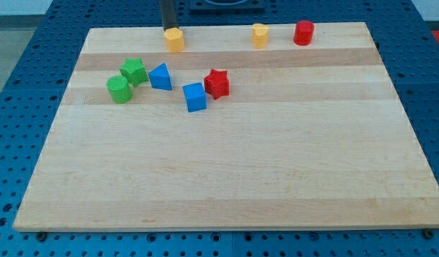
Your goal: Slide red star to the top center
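Approach step: my tip [168, 28], no jaws fitted, holding nothing, behind yellow block [174, 39]; next, circle below red star [217, 83].

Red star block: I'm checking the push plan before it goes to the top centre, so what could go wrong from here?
1. The blue cube block touches the red star block at its lower left, so a push from there may drag both.
2. My tip sits behind the yellow block at the wooden board top edge; moving out could knock it.
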Controlling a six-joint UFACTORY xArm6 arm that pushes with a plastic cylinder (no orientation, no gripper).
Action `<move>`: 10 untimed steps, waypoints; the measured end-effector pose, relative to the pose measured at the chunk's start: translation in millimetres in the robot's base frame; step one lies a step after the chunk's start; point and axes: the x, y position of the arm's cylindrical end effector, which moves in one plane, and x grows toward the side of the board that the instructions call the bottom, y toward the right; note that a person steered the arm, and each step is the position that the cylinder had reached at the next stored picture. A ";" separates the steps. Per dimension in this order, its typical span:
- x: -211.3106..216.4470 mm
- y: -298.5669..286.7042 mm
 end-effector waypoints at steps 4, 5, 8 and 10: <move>74.9 91.5; 129.8 160.3; 205.0 106.2; 207.3 87.0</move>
